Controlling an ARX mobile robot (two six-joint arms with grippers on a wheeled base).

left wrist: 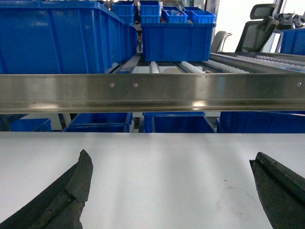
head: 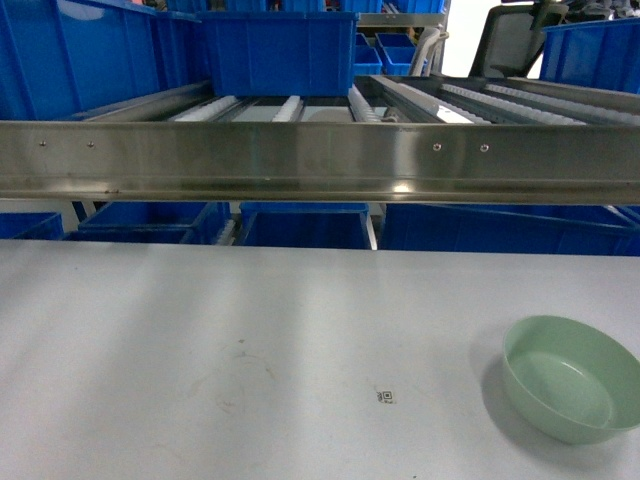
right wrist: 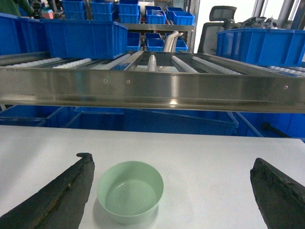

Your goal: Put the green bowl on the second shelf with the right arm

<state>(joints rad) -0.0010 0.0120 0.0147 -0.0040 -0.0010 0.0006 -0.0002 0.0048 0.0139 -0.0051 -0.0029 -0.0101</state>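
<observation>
A small pale green bowl (head: 570, 378) stands upright and empty on the grey-white table at the lower right of the head view. In the right wrist view the green bowl (right wrist: 130, 191) lies between the spread fingers of my right gripper (right wrist: 171, 164), close to the left finger, untouched. The right gripper is open. The second shelf (head: 320, 160) is the steel rack tier with white roller rails (right wrist: 152, 62) and a shiny front bar, beyond the table. My left gripper (left wrist: 171, 162) is open over bare tabletop. Neither gripper appears in the head view.
Large blue crates (head: 278, 50) sit on the roller rails at the back left, and more blue crates (head: 300, 225) stand under the shelf. An office chair (right wrist: 217, 19) stands behind the rack on the right. A small printed mark (head: 385, 397) lies on the table.
</observation>
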